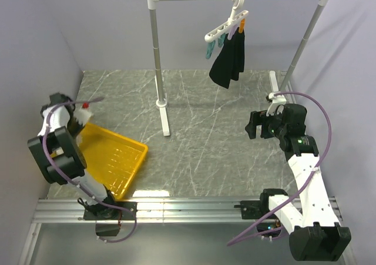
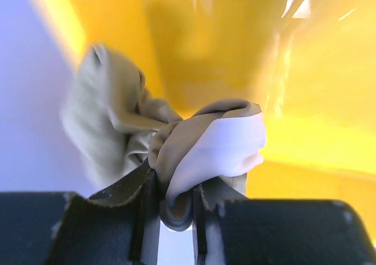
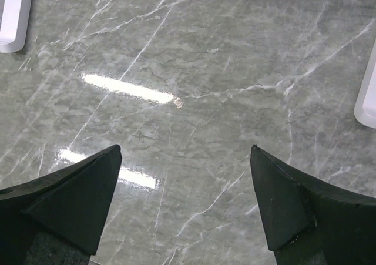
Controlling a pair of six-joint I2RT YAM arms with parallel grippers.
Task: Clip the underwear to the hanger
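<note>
The left gripper point(image 2: 176, 203) is pinched shut on the tan underwear point(image 2: 197, 141) in the yellow tray point(image 1: 126, 154), so this looks like the picking-up step; next it must lift them and carry them to the far-off white hanger point(image 1: 226, 27), while the right gripper point(image 3: 185, 156) hangs wide open, empty.

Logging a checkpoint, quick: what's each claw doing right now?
Left claw: closed on the underwear.
Right claw: open, holding nothing.

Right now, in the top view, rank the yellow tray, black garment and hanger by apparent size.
1. yellow tray: largest
2. black garment
3. hanger: smallest, a thin slanted bar

The tray lies nearer the camera, which may exaggerate its lead.
</note>
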